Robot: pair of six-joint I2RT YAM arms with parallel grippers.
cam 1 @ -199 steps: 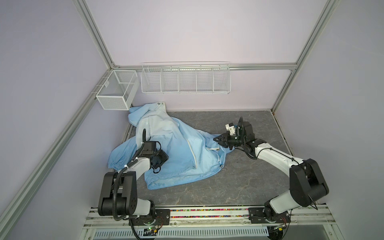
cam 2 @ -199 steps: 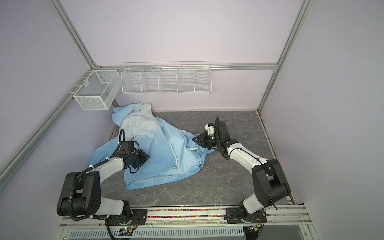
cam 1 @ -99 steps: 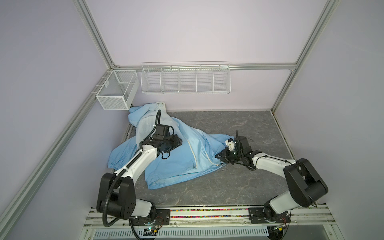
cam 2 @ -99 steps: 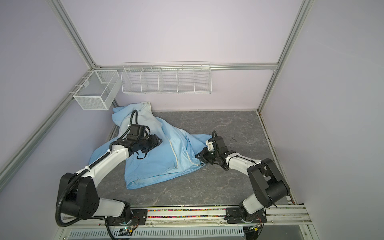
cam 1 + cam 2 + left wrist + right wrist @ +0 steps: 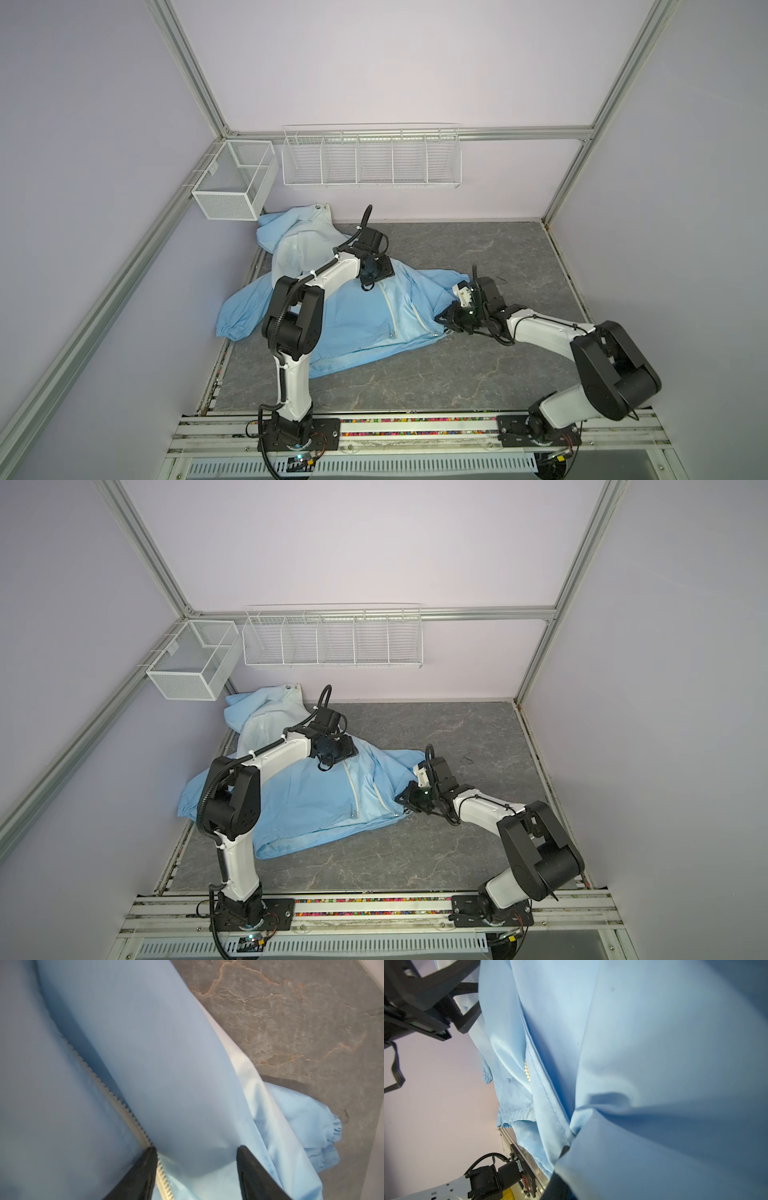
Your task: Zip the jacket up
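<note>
light-blue thin hooded jacket [image 5: 357,328] lies crumpled on the left half of the grey stone-pattern table [image 5: 478,374], hood at far left corner. left gripper [image 5: 196,1150] released, jaws apart over the chest, one fingertip on the cream-white zipper [image 5: 108,1088]. right gripper [image 5: 444,327] clenched on the jacket's hem, mid-table.

Creased blue jacket [image 5: 654,1053], zipper teeth [image 5: 527,1073]

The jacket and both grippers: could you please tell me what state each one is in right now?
jacket: lying rumpled on the table.
zipper: teeth showing; how far closed, cannot tell.
left gripper: open, above the jacket front.
right gripper: shut on the jacket near its hem.
</note>
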